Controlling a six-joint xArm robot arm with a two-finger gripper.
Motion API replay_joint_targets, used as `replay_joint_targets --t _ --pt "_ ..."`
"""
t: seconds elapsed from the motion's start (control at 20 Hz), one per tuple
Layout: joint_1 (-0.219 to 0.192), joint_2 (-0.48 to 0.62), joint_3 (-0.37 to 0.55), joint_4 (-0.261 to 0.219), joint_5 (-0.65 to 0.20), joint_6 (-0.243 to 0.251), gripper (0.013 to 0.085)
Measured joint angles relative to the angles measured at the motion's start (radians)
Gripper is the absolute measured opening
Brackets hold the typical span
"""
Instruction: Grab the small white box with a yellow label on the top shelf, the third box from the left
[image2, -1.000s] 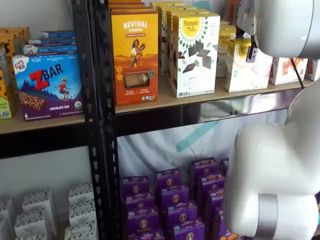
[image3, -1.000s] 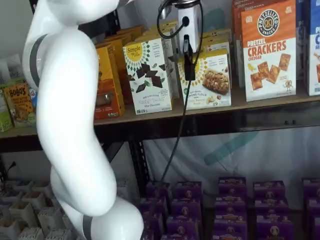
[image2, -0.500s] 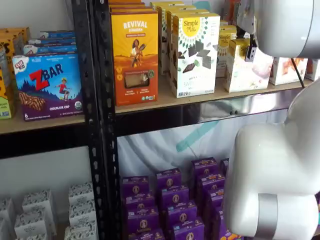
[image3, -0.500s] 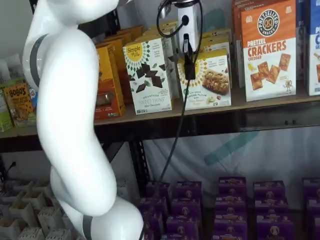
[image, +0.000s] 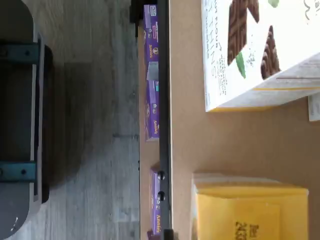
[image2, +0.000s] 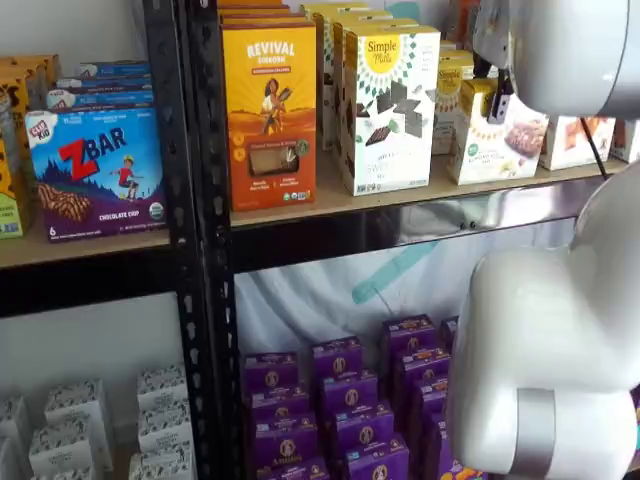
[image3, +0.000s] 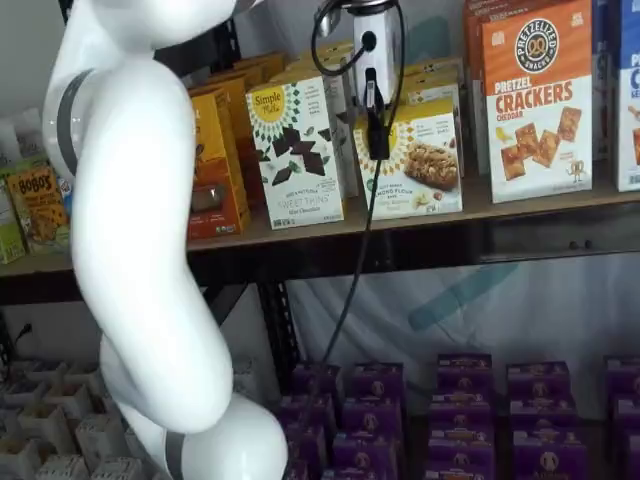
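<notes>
Gripper (image3: 378, 125): white body with black fingers, hanging down from above, right at the front of the small white box; only one dark finger seen side-on, so cannot tell if spread apart or squeezed on the box.
Gripper again (image2: 498, 105): a black finger at the yellow corner of the small box, under the big white arm.
Small white box (image3: 420, 160): short, with a round yellow label and a snack picture; sitting on the top shelf, just behind and below the finger, touching or almost touching it.
Small white box again (image2: 495, 135): white front turned this way, partly hidden by the arm.
Top shelf (image3: 530, 205): tan board with a shiny grey front rail, under the gripper.
Tall white box (image3: 297, 150): dark chocolate pieces on the front, just beside the gripper on one side, standing up straight.
Crackers box (image3: 537, 100): orange and white, near the gripper on the other side.
Cable (image3: 350, 270): black, dropping down from the gripper past the shelf rail.
Purple boxes (image3: 460, 420): in rows far below the gripper.
Wrist view: tan board, tall white box (image: 260, 55) and a yellow box top (image: 250, 210) close by; fingers not seen.
</notes>
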Motion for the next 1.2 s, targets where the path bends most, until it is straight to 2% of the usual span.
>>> replay_joint_targets --t 0.05,0.1,0.4,0.5,1.2 --pt "-0.001 0.0 -0.001 0.003 0.001 -0.001 0.045" --pt "-0.003 0.001 -0.002 0.005 0.003 -0.002 0.041" --pt "-0.011 0.006 -0.012 0.016 0.011 -0.008 0.041" --pt "-0.013 0.008 -0.015 0.017 0.014 -0.009 0.033" --pt "-0.031 0.017 -0.038 0.025 0.043 -0.022 0.033"
